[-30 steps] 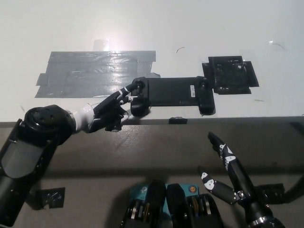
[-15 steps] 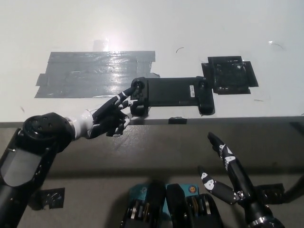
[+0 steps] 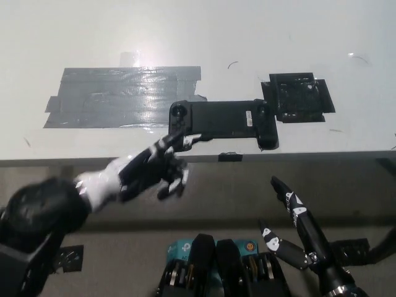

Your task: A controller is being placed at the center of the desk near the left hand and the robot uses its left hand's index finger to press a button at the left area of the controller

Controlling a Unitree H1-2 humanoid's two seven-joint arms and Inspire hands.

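A black controller (image 3: 223,120) lies flat near the front edge of the white desk (image 3: 185,37), its left grip with a round button (image 3: 179,111) at picture left. My left hand (image 3: 151,170) is blurred, on my side of the desk edge and clear of the controller, fingers spread and holding nothing. My right hand (image 3: 297,223) rests low at the bottom right, fingers extended and apart, empty.
A wide patch of grey tape (image 3: 120,96) covers the desk left of the controller. A black taped square (image 3: 298,98) sits to its right. A small black tab (image 3: 230,157) marks the desk's front edge.
My left hand has drawn back from the controller's left grip, up and toward me, past the desk edge. The controller and right hand stayed put.
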